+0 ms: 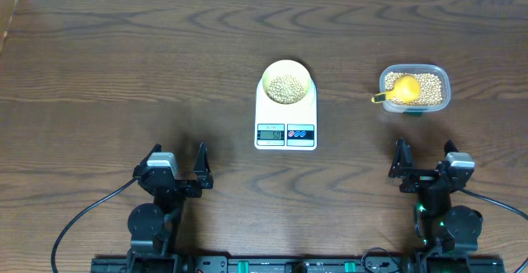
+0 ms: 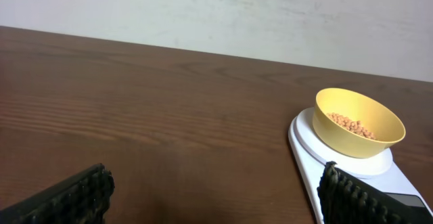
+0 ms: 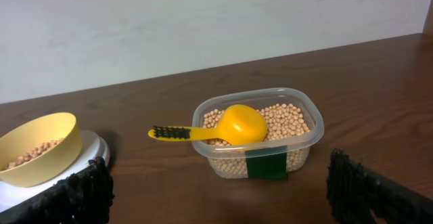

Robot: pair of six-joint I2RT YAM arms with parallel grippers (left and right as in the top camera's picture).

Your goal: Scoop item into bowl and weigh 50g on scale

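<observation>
Beans (image 1: 286,88) lay in the bowl (image 1: 266,80) on the scale (image 1: 285,118). More filled the tub (image 1: 446,84) to its right, with the scoop (image 1: 405,86) resting on them. My left gripper (image 1: 177,154) and right gripper (image 1: 426,152) stood open and empty, well apart from everything. I judged small top-ups best, checking the display (image 1: 271,133) after each.

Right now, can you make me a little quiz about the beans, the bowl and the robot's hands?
1. True or false: the pale-yellow bowl sits on the white scale.
2. Where does the yellow scoop rest? A: in the bowl. B: on the beans in the clear tub. C: on the scale.
3. Fill in: the left gripper and right gripper are both ___ and hold nothing.

Key: 1 true; 2 B; 3 open.
</observation>
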